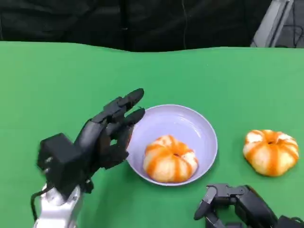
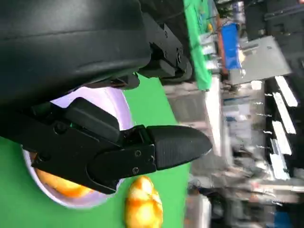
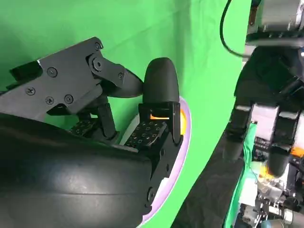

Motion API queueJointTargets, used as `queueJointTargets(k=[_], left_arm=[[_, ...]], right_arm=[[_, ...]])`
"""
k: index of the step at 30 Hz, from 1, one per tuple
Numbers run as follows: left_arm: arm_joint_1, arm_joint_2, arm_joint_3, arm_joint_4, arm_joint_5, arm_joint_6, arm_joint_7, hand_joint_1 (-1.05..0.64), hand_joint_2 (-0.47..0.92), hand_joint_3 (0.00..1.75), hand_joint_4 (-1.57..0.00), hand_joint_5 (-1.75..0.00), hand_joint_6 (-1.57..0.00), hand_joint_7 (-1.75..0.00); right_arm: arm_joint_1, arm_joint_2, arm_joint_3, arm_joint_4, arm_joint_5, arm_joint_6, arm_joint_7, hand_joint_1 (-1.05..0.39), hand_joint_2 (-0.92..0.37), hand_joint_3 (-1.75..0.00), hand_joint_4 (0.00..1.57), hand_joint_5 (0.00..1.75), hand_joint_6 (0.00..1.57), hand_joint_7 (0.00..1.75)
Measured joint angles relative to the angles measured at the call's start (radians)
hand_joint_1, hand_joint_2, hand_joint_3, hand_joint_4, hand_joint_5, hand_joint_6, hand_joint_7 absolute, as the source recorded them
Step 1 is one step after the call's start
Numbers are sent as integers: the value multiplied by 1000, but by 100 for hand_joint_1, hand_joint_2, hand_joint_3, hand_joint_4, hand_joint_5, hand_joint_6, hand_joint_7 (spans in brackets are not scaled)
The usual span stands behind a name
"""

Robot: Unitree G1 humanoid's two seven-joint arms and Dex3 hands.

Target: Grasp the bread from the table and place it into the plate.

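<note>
An orange-and-white striped bread (image 1: 169, 159) lies inside the lavender plate (image 1: 180, 118) at the table's middle. A second, similar bread (image 1: 270, 152) sits on the green cloth to the plate's right. My left hand (image 1: 107, 135) hovers just left of the plate's rim, fingers apart and holding nothing. My right hand (image 1: 232, 204) is low at the near edge, below the plate and the loose bread, and it holds nothing. The left wrist view shows the plate (image 2: 121, 102), the bread in it (image 2: 61, 185) and the loose bread (image 2: 142, 204) past my fingers (image 2: 175, 145).
The green cloth (image 1: 57, 80) covers the whole table, with a dark backdrop behind its far edge. A metal stand (image 1: 275, 21) rises at the back right. In the right wrist view the plate's rim (image 3: 183, 142) lies just beyond my fingers (image 3: 161, 80).
</note>
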Motion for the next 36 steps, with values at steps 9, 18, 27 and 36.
queueJointTargets(k=[9,18,27,36], left_arm=[[244,-21,52,-42,-138,-86,-142,-91,92,70,-52,-4,-43,-3],[291,-45,63,-42,-147,-137,-177,-87,92,68,-56,-4,-44,-2],[328,-74,91,66,-151,-226,-206,-47,92,25,-64,-1,-46,0],[325,-94,82,73,-63,-278,-152,10,92,24,-63,-2,-49,-2]], right_arm=[[-2,-1,-1,0,1,-1,1,-14,-65,-89,80,146,87,108],[-1,-1,-1,0,2,-1,5,-14,-66,-87,80,146,87,108],[-1,-2,-2,0,2,0,5,-14,-64,-89,81,147,87,109],[0,-2,-1,-5,1,0,4,-13,-65,-89,81,147,86,108]])
